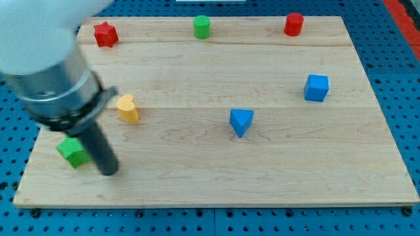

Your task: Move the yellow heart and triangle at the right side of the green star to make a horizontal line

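My tip, a bare rod with no claw, just right of the green star, below the yellow heart.

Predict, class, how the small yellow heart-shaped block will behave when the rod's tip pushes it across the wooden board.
The yellow heart-shaped block looks rigid and squat, so it will probably slide rather than tip. Its curved lobes may make it rotate if my tip, now below it beside the green star-shaped block, pushes off-centre. The smooth wooden board likely offers little resistance.
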Robot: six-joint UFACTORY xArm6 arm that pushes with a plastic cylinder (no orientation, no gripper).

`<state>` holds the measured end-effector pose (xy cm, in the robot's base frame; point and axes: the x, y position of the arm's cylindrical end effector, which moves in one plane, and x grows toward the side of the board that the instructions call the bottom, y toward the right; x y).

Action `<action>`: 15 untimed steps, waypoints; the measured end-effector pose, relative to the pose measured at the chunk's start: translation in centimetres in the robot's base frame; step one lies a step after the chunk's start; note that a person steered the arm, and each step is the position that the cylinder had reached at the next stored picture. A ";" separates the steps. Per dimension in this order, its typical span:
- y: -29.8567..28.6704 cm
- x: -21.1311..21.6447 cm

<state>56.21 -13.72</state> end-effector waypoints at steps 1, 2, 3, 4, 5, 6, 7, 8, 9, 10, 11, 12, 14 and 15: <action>-0.3 -4.0; -5.3 -6.1; -5.1 -11.1; -3.5 -12.2; 6.4 -7.9; 9.4 -6.7; 8.0 -9.2; 13.7 -10.8; 16.0 -6.8; 12.5 -4.5; 10.6 -4.5; 11.5 -6.8; 22.5 -6.1; 24.1 -6.2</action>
<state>50.01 10.41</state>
